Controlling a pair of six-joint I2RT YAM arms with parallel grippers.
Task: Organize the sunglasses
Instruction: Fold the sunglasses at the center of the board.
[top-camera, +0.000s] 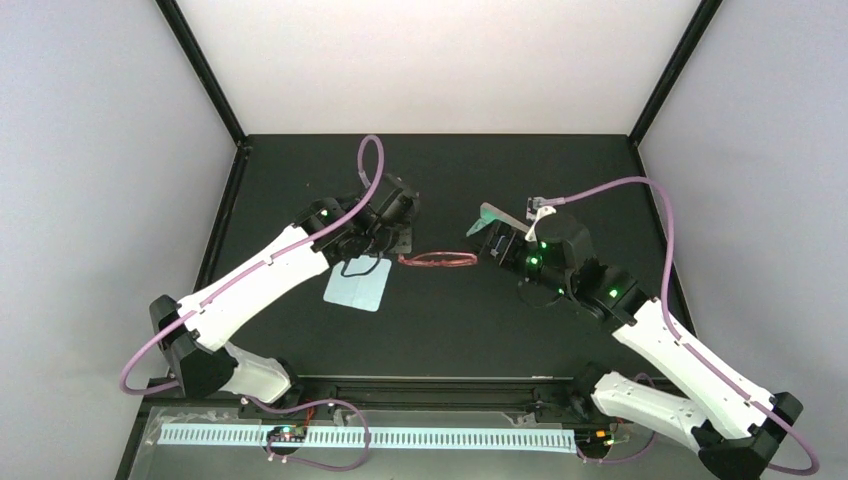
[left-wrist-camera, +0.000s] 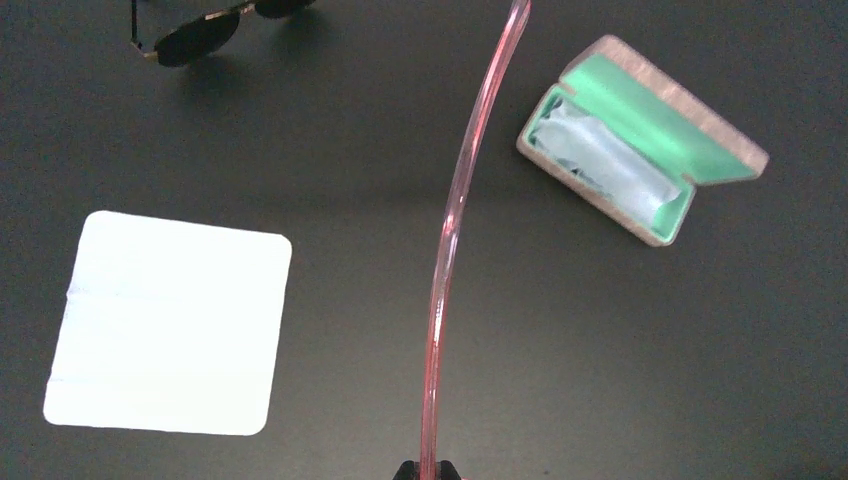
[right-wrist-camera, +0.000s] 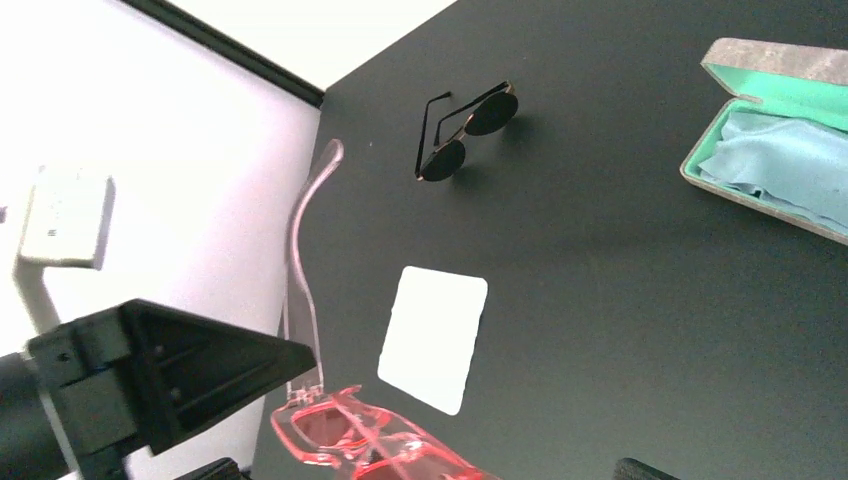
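Red-pink sunglasses (top-camera: 438, 260) held aloft: left gripper (left-wrist-camera: 428, 472) pinches one temple near its hinge; right gripper (top-camera: 497, 250) apparently spread, gripping nothing. Next: fold temples, carry to open case (left-wrist-camera: 640, 150).

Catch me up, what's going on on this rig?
The left arm has its jaws shut on the hinge end of one side arm of the red-pink sunglasses, holding them between the two arms, seemingly off the table. The right arm has its jaws wide open on either side of the frame's front, not gripping. The case lies open with only a blue cloth inside. A black pair and a pale square sheet lie on the table.
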